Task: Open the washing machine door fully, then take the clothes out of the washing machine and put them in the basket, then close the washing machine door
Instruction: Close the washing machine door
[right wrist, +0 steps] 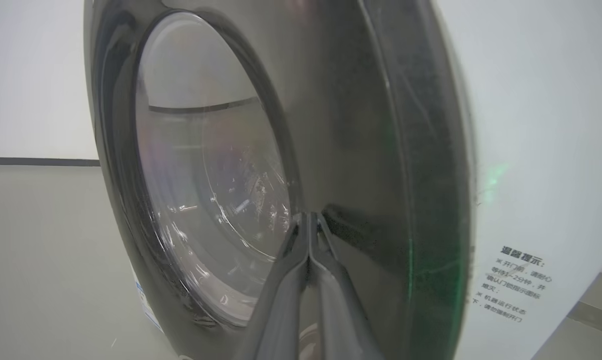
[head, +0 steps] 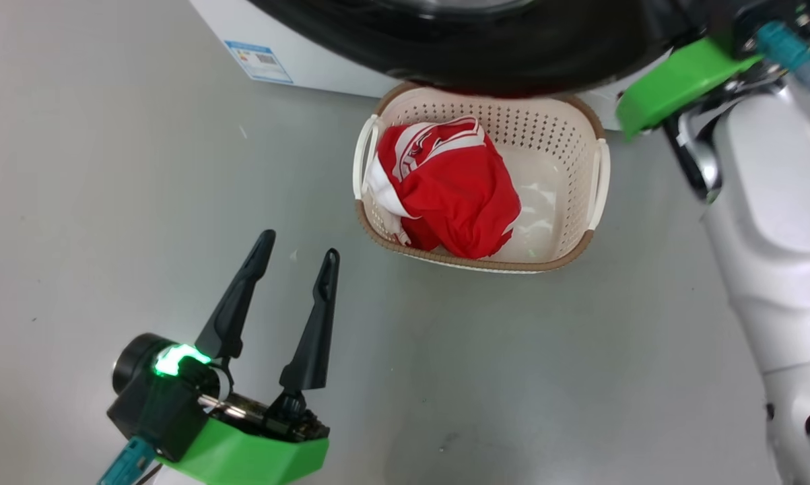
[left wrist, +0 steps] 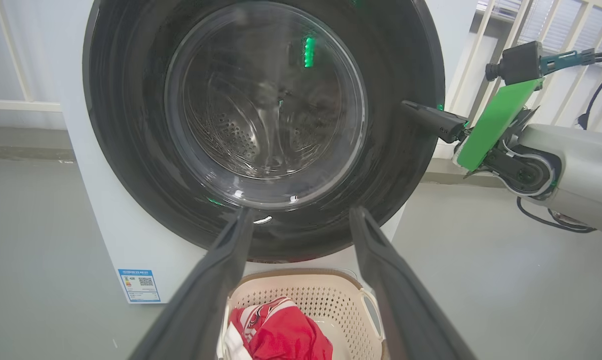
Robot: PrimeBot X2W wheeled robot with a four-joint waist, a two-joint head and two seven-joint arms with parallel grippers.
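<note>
The washing machine [left wrist: 105, 225] is a white box, and the washing machine door [left wrist: 130, 125] stands partly open at its front, steel drum visible through the glass. My right gripper [right wrist: 308, 217] is shut and empty, its tips pressed on the door's [right wrist: 361, 125] black rim at the right side [left wrist: 411, 106]. The basket [head: 472, 266] stands on the floor just under the door [head: 499, 54]. The red clothes [head: 452, 188] with white trim lie heaped in its left half. My left gripper [head: 300, 246] hangs open and empty, left of the basket and nearer to me.
A blue label [head: 258, 62] sits low on the machine's front. My right arm's pale forearm [head: 775, 202] fills the right side. A white railing [left wrist: 491, 50] stands to the right of the machine. Grey floor [head: 108, 168] spreads all around.
</note>
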